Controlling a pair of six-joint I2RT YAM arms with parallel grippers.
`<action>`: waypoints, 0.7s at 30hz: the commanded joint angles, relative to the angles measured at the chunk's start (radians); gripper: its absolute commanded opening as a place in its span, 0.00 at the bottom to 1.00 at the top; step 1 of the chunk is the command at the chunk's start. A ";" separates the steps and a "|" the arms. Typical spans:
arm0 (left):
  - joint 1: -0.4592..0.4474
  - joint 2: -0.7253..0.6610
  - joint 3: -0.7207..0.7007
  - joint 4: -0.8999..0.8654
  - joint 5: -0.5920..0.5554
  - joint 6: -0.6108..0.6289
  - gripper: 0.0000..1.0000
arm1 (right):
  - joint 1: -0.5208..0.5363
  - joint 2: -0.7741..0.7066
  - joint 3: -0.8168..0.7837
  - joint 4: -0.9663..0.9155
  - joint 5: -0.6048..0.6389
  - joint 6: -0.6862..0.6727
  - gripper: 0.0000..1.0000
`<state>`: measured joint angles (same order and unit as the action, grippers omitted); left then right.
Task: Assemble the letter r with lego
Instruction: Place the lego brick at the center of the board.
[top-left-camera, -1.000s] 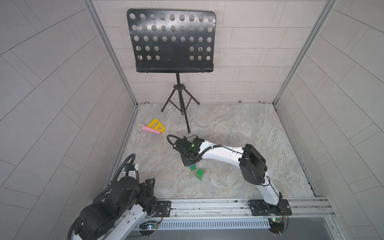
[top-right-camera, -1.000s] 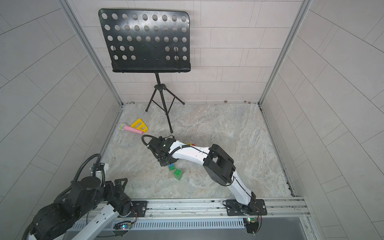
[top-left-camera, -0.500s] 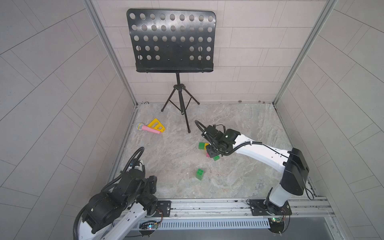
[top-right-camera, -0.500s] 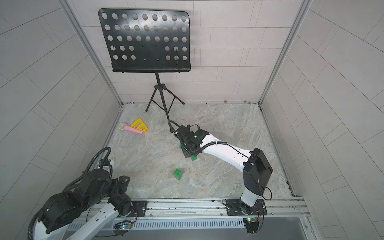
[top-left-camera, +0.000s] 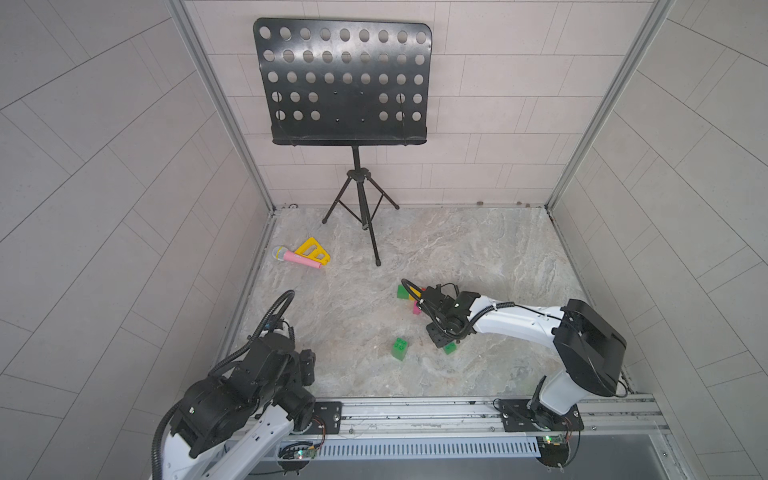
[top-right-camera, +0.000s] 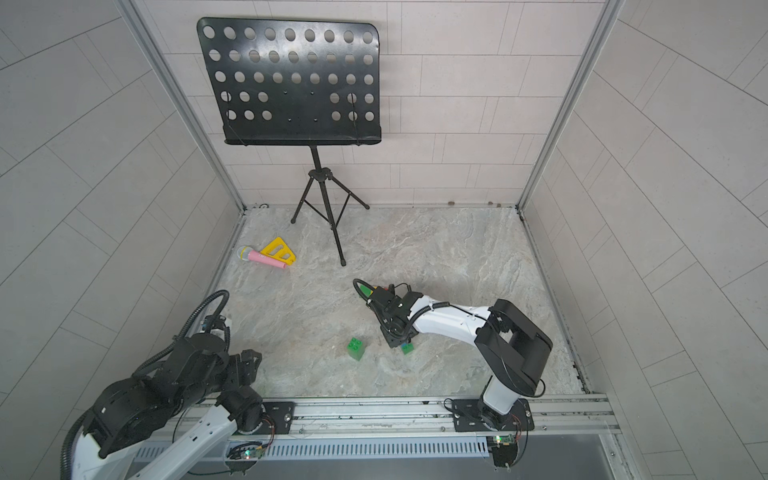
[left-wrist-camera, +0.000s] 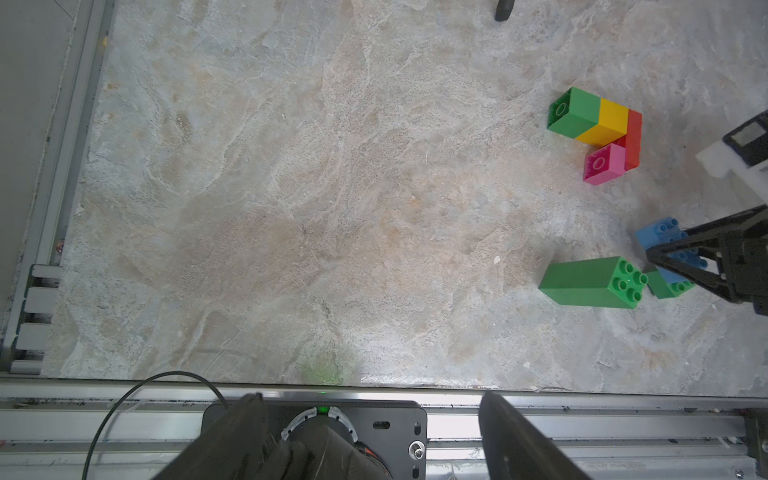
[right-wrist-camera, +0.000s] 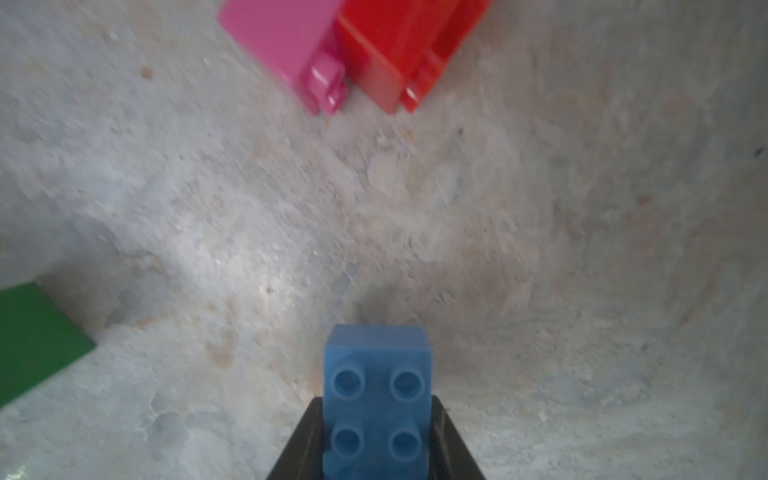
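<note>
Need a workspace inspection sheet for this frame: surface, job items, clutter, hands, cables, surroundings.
Surface: marbled tabletop, no spills seen.
Job's things: joined green-yellow-red-pink cluster; tall green stack upright, alone; blue brick over small green brick.
Clutter: pink toy microphone against yellow triangular toy, near left wall.
Hands: left hand open, empty, near front rail; right hand shut on blue brick.
Cables: right wrist cable loops over the cluster; left arm hose clear of bricks.
Surroundings: black music stand at back; tiled walls.
</note>
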<state>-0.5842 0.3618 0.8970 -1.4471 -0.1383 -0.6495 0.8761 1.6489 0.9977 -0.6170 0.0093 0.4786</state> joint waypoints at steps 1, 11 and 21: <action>0.009 0.006 -0.009 0.001 -0.011 0.007 0.87 | 0.001 0.055 0.025 0.010 0.019 -0.003 0.17; 0.025 0.000 -0.010 0.005 -0.001 0.017 0.88 | -0.002 0.069 0.126 -0.113 0.054 0.012 0.58; 0.033 -0.012 -0.011 0.007 0.002 0.020 0.88 | -0.002 0.007 0.167 -0.178 0.022 0.063 0.64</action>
<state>-0.5613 0.3595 0.8967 -1.4410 -0.1284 -0.6373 0.8761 1.6978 1.1465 -0.7456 0.0345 0.5156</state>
